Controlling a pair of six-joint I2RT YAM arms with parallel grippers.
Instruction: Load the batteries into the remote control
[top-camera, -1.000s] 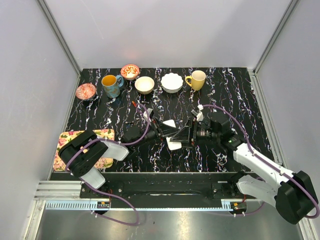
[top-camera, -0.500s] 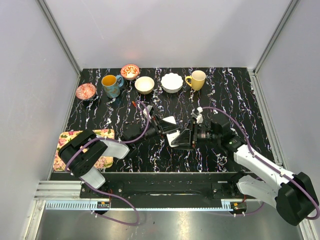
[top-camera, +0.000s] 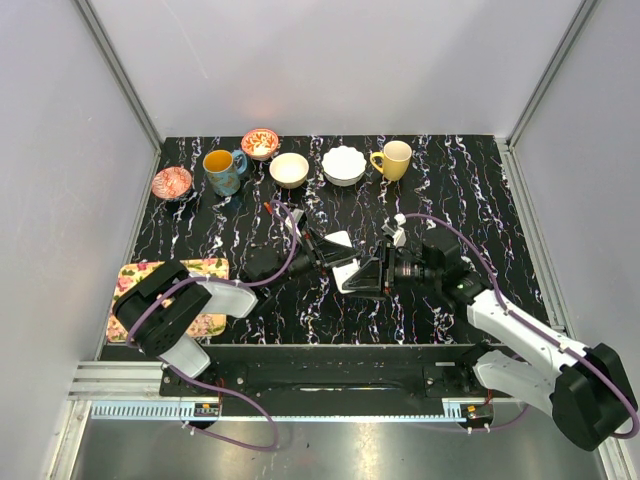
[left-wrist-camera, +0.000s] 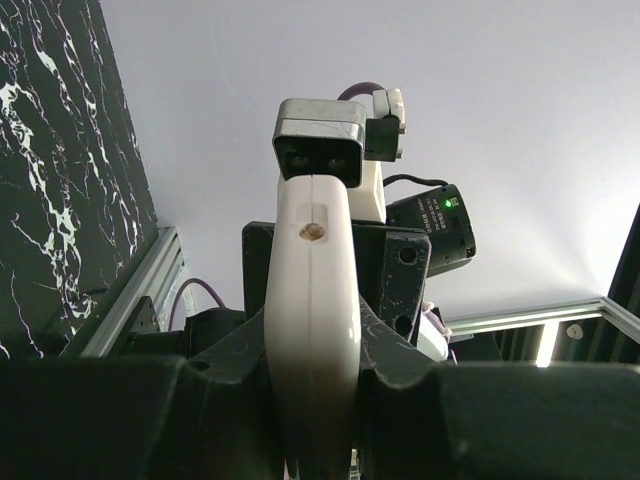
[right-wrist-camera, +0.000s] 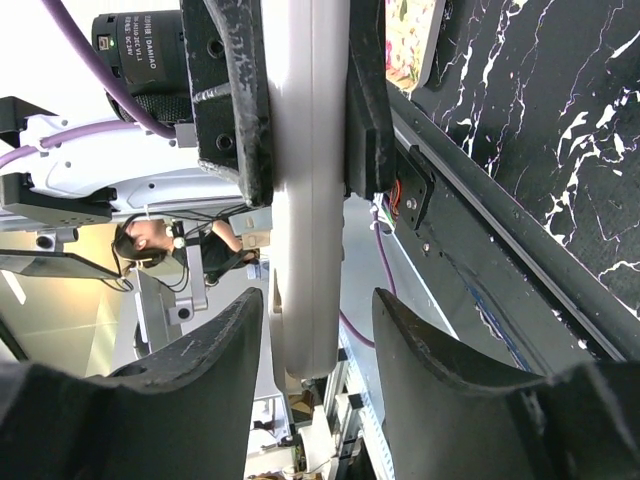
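Remote held between the two arms, right fingers drawing in
From above, the left gripper is clamped on the white remote over the middle of the black table; the right gripper's fingers sit closer together than a second ago, and the remote's near end has shifted slightly away from the arm bases. Left wrist: the remote stands edge-on, pinched tight between the dark fingers. Right wrist: the remote runs down between the right fingers, which stand apart either side of its end with a gap on each side; further up, the left gripper's black fingers grip it
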